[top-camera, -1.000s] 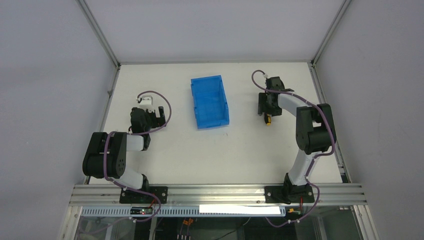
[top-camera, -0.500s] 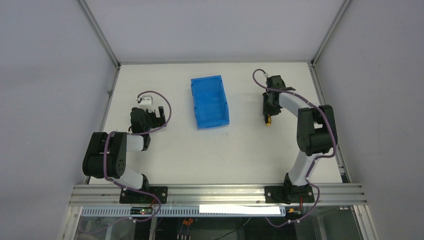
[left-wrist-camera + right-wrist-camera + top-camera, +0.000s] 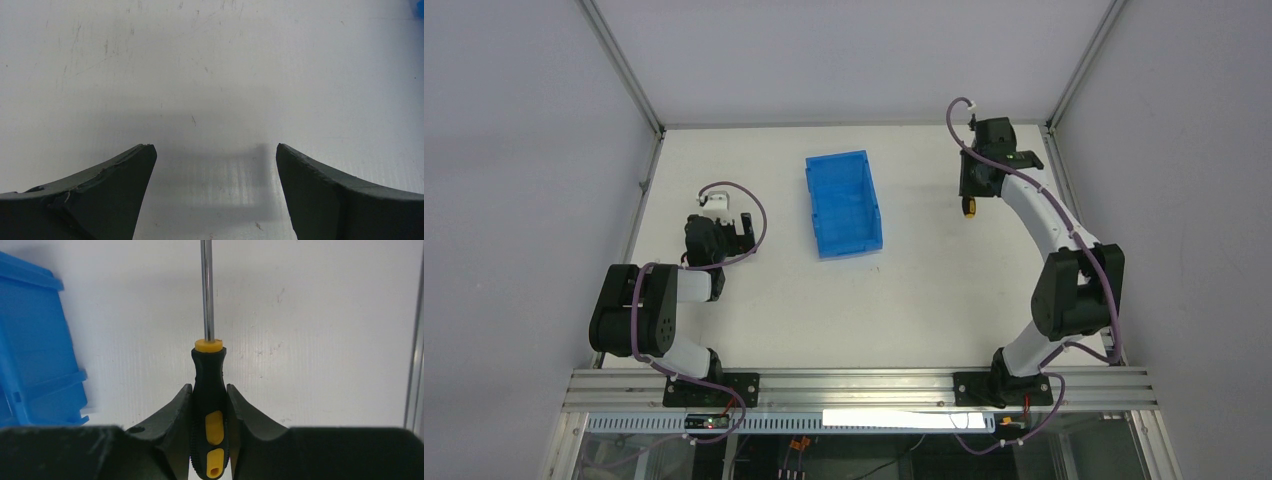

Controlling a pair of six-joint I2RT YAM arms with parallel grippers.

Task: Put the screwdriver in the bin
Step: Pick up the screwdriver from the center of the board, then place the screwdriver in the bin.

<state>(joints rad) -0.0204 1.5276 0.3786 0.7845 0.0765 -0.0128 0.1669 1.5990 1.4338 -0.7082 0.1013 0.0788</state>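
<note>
My right gripper (image 3: pixel 969 195) is shut on the screwdriver (image 3: pixel 210 405), raised above the table at the far right. The jaws clamp its black-and-yellow handle; its thin metal shaft (image 3: pixel 207 290) points away from the wrist. In the top view only the yellow handle end (image 3: pixel 969 208) shows below the gripper. The blue bin (image 3: pixel 843 203) stands at the table's middle back, left of the right gripper, and its corner shows in the right wrist view (image 3: pixel 35 350). My left gripper (image 3: pixel 215 165) is open and empty, low over the bare table, at the left in the top view (image 3: pixel 742 226).
The white table (image 3: pixel 904 300) is framed by aluminium rails, with a rail (image 3: pixel 414 340) close on the right of the right gripper. Grey walls surround the cell.
My right arm has lifted the screwdriver off the table and carried it toward the far right corner. The left arm and the bin have not moved.
</note>
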